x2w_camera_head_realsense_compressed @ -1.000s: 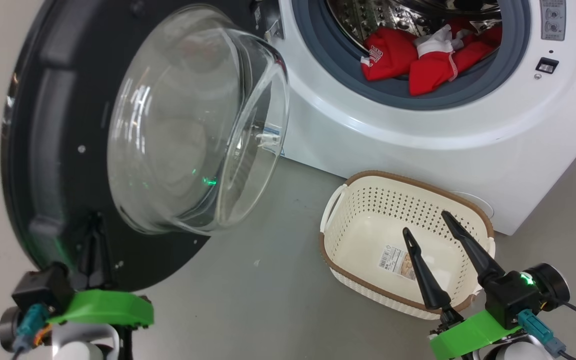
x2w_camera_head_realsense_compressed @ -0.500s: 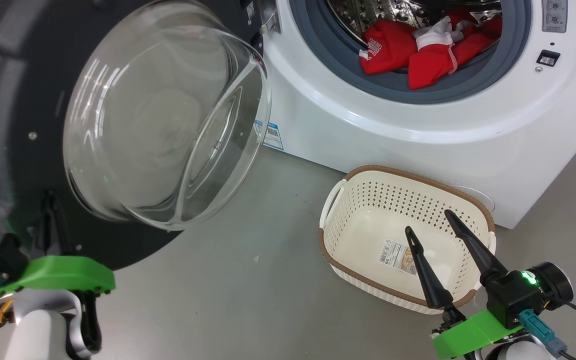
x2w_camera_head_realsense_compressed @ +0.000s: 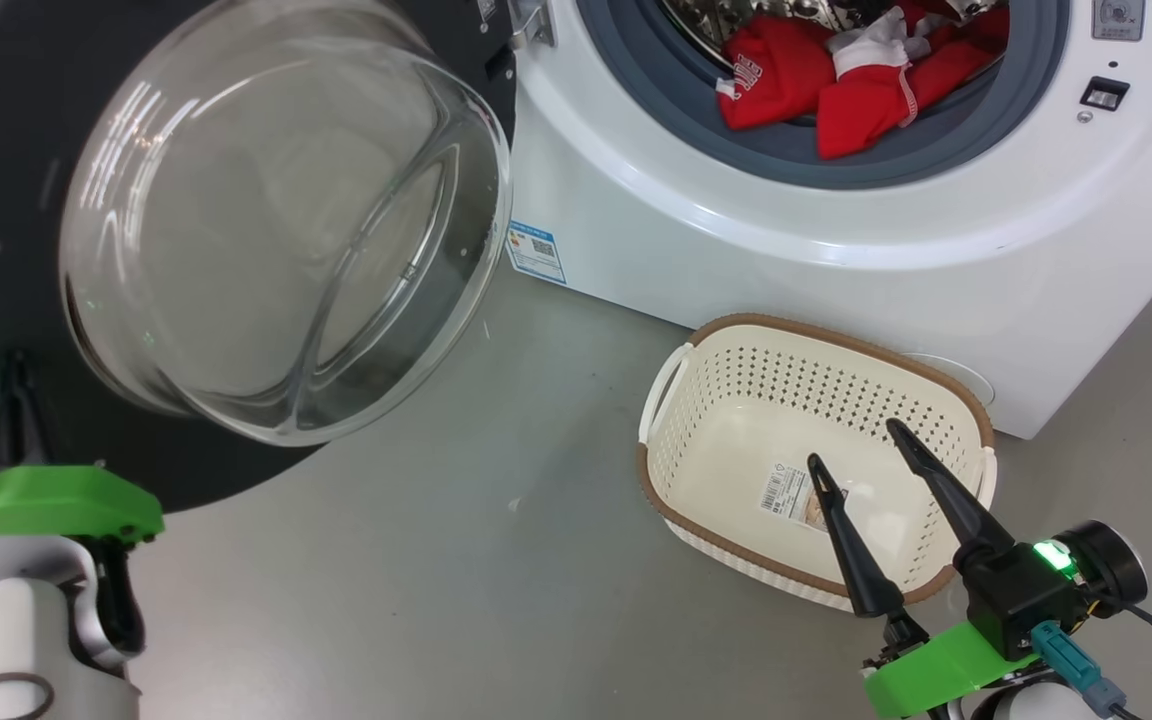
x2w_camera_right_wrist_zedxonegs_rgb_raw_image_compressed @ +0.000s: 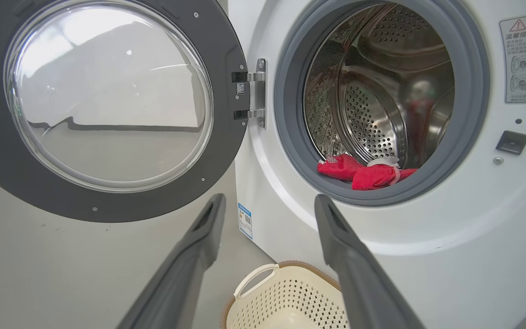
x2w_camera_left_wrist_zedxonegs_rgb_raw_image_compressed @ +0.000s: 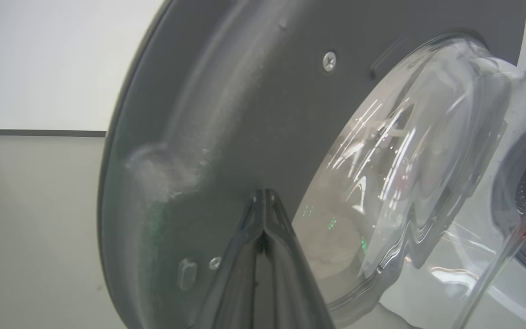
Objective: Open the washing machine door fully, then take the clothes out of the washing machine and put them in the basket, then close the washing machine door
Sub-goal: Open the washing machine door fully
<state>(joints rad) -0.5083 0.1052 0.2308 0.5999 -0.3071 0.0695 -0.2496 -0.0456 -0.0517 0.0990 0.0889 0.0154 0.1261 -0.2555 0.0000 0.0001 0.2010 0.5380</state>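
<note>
The washing machine (x2w_camera_head_realsense_compressed: 736, 250) drum (x2w_camera_right_wrist_zedxonegs_rgb_raw_image_compressed: 372, 114) holds the clothes (x2w_camera_head_realsense_compressed: 836, 90), a red heap with white trim lying at the front bottom of the drum and lapping onto the grey rubber ring (x2w_camera_head_realsense_compressed: 796, 170). The basket (x2w_camera_head_realsense_compressed: 816, 335) sits on the floor (x2w_camera_head_realsense_compressed: 436, 560) just in front of the machine, below the opening; a paper label (x2w_camera_head_realsense_compressed: 791, 495) shows on its bottom.

The door (x2w_camera_head_realsense_compressed: 186, 470) stands wide open on its hinge (x2w_camera_right_wrist_zedxonegs_rgb_raw_image_compressed: 249, 93) to the left of the opening, its glass bowl bulging toward the camera. Bare floor lies between the door's lower edge and the basket.

The left jaws are clenched, the 2 fingers (x2w_camera_left_wrist_zedxonegs_rgb_raw_image_compressed: 244, 274) pressed tip to tip and pointing at the dark inner face of the door's rim near its lower edge; whether they touch it I cannot tell. The right jaws are released, fingers (x2w_camera_head_realsense_compressed: 841, 540) spread wide above the basket's near side, holding nothing. In the right wrist view they aim toward the opening, with the clothes well apart from them.
</note>
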